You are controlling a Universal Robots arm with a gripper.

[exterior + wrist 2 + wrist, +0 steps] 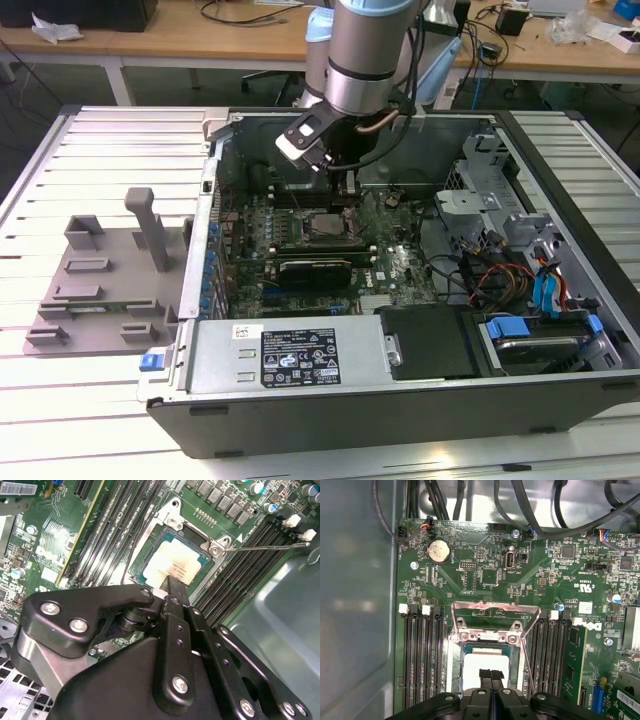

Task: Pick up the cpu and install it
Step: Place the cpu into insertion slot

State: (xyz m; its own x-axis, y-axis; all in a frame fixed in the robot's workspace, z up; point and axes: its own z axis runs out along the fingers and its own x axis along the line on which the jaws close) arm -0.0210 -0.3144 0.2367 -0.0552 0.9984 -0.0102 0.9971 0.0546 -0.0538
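The cpu (167, 560), a small square chip with a silvery-white top, lies flat in the motherboard socket (454, 675) inside the open computer case (300, 365). The socket's metal load plate (495, 609) is swung up and open beside the chip, and its thin lever (265, 546) sticks out to one side. My gripper (172, 582) hangs straight over the chip with its two black fingers pressed together. The tips sit at the cpu's (480, 662) top face; touching or just above, I cannot tell. In the exterior view the gripper (347, 195) reaches down into the case above the socket.
Black memory slots (422, 655) flank the socket on both sides. An expansion card (315, 268) lies just in front of it. Drive bays and loose cables (510, 280) crowd the exterior view's right. A grey plastic tray (100, 290) sits on the slatted table to the left.
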